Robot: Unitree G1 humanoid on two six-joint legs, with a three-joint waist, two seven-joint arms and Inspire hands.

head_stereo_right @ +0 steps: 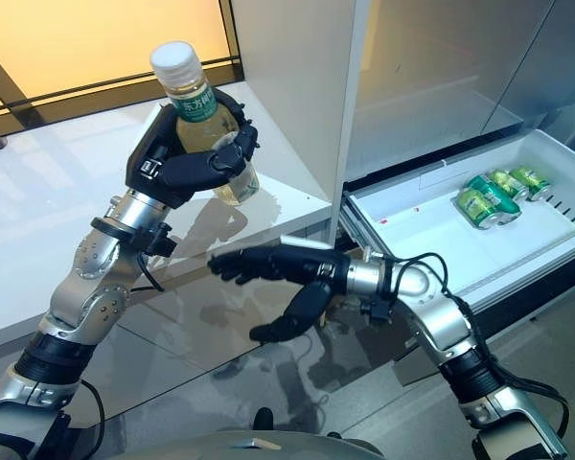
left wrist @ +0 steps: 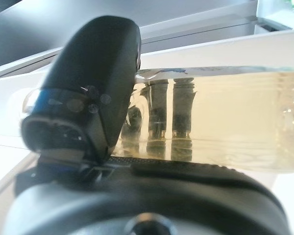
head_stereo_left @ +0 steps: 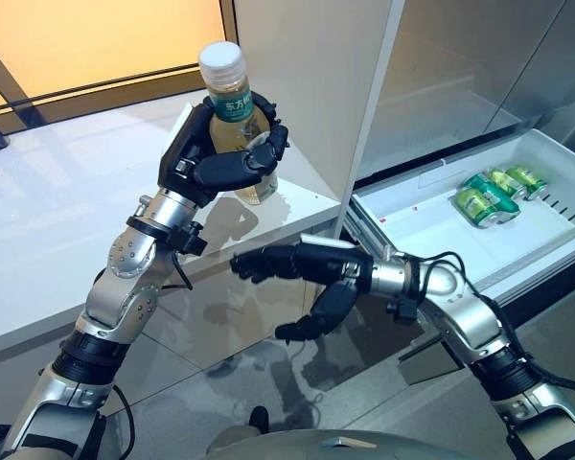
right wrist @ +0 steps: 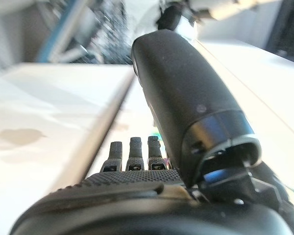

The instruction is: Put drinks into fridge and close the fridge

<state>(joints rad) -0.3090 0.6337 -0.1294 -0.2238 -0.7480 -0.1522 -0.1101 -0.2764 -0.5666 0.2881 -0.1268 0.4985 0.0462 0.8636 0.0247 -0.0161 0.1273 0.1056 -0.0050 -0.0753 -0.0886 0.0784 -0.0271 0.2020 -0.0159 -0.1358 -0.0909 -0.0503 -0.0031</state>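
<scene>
A: What is the left hand (head_stereo_left: 211, 158) doing?

B: It is gripping a drink bottle (head_stereo_left: 238, 120), with fingers and thumb curling round the body. The bottle is standing nearly upright, tilting slightly, with a white cap on top, a green label under the cap and pale yellow liquid below. It is being held up in the air over the near edge of the white counter (head_stereo_left: 48, 230), not touching it.

A: Is the wrist camera agreeing with that?

B: Yes. In the left wrist view the thumb (left wrist: 88, 93) is pressing against the clear bottle (left wrist: 225, 122), and the fingers are showing through the liquid on the other side.

A: And the right hand (head_stereo_left: 302, 273)?

B: It is hanging open and empty, lower than the bottle and nearer to the robot, reaching leftward with its fingers stretching out relaxed and the thumb pointing down. It is touching nothing. In its own wrist view the fingers (right wrist: 131, 155) are lying straight in a row beside the thumb.

A: Where is the fridge?

B: To the right. Its white drawer (head_stereo_left: 431, 225) is standing pulled out, and green cans (head_stereo_left: 498, 192) are lying on their sides together at the far right end of it. The tall white side panel (head_stereo_left: 297, 86) is rising between the counter and the drawer, just right of the bottle.

A: So the bottle is still outside the fridge?

B: Yes, it is well apart from the drawer, over on the left.
</scene>
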